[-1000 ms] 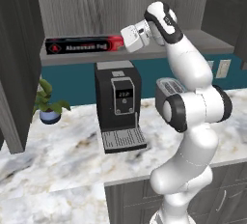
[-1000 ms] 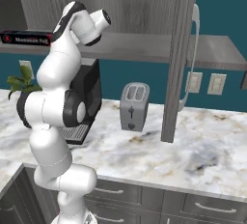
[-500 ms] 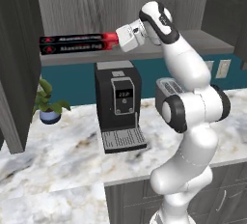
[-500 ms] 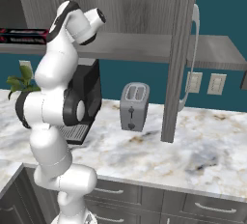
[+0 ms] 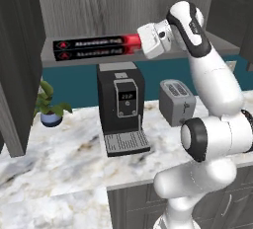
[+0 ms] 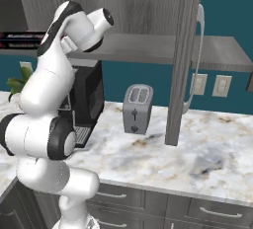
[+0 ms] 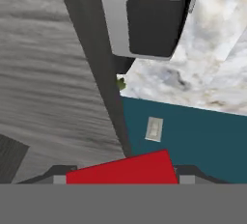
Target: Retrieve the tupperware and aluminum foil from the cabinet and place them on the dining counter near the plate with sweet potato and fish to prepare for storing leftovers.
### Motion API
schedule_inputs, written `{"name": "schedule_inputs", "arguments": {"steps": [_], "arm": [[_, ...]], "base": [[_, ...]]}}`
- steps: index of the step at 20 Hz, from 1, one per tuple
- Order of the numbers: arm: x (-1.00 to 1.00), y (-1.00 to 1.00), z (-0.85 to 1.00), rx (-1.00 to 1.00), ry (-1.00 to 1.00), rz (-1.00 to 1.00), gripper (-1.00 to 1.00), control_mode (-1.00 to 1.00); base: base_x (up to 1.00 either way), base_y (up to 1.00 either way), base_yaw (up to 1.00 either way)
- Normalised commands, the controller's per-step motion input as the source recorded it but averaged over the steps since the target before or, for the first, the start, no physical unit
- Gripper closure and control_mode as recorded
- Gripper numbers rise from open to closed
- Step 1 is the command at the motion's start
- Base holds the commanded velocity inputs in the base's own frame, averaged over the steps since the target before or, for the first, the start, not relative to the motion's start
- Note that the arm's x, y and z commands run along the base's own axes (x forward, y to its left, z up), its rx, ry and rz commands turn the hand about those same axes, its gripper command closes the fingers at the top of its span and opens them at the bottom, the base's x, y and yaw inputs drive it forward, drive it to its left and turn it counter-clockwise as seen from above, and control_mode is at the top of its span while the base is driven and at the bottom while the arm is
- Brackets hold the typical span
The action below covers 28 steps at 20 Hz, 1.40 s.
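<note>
The aluminum foil (image 5: 94,48), a long black box with white lettering, lies level just above the cabinet's grey shelf board (image 5: 217,49). My gripper (image 5: 142,42) is shut on its red end (image 5: 129,39). In the right base view the box's black end (image 6: 19,40) pokes out left of my arm. The hand view shows the red end (image 7: 120,170) clamped between the dark fingertips (image 7: 58,177). The tupperware, the plate and the dining counter are out of view.
Below the shelf, a black coffee machine (image 5: 122,107), a grey toaster (image 5: 177,102) and a potted plant (image 5: 48,108) stand on the marble worktop (image 5: 64,169). An open cabinet door (image 6: 182,60) hangs right of my arm, and another door (image 5: 15,65) to the left.
My hand has pulled back to the right with the foil box, after first pushing it a little left. The toaster now shows past my arm.
</note>
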Motion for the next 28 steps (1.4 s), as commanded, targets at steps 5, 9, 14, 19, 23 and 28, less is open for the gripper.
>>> {"name": "schedule_inputs", "arguments": {"steps": [5, 9, 14, 19, 23, 28], "arm": [[-1.00, -0.32, 0.37, 0.05, -0.14, -0.24, 1.00, -1.00], [-1.00, -0.61, 0.79, 0.08, 0.00, -0.17, 1.00, -1.00], [-1.00, -0.39, 0.18, -0.02, 0.04, -0.20, 1.00, -1.00], [-1.00, -0.23, -0.04, -0.11, 0.15, -0.17, 1.00, -1.00], [-1.00, -0.29, -0.01, -0.05, 0.06, -0.19, 1.00, -1.00], [-0.64, -0.08, 0.02, -0.02, 0.02, -0.12, 1.00, -1.00]], "base": [[0.00, 0.00, 0.00], [0.00, 0.00, 0.00], [0.00, 0.00, 0.00], [0.00, 0.00, 0.00], [0.00, 0.00, 0.00], [0.00, 0.00, 0.00]]}}
